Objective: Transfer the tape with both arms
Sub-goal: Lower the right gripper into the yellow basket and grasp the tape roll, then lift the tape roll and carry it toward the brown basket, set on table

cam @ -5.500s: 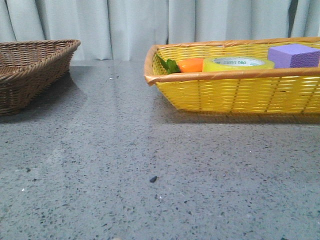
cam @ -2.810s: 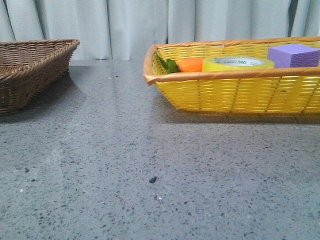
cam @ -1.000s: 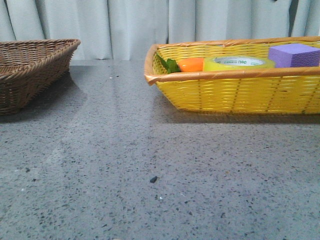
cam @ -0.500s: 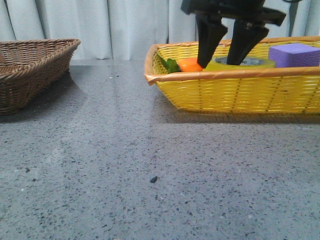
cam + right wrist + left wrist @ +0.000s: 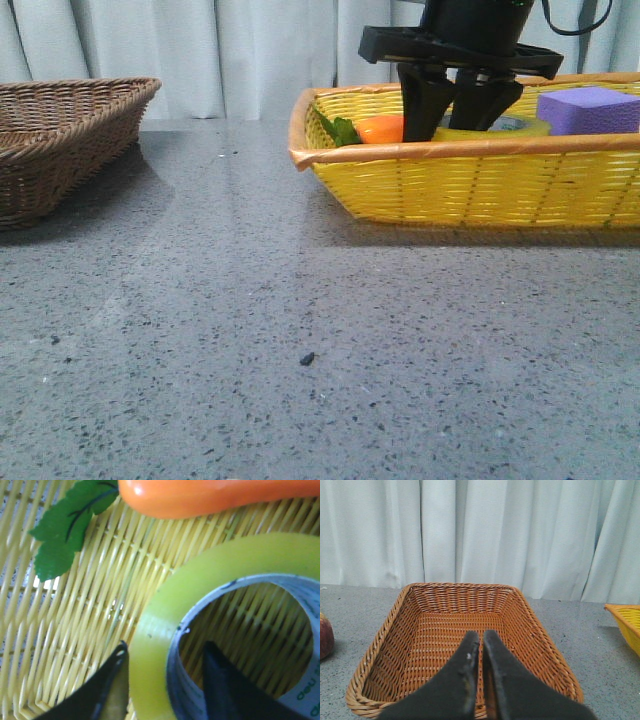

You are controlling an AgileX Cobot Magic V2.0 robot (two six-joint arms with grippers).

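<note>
Inside yellow basket (image 5: 470, 185), right gripper (image 5: 165, 680) straddles tape (image 5: 165, 610) wall.

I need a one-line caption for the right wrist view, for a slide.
Right gripper with open jaws straddling the wall of the tape, beside the carrot toy in the yellow basket.

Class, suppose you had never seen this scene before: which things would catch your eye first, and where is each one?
The right gripper reaches into the yellow basket at the table's right, its open fingers straddling the wall of the tape, one outside and one inside the core. An orange carrot toy lies beside the tape and a purple block sits farther right. On the left, the left gripper, shut, points into the brown wicker basket.
</note>
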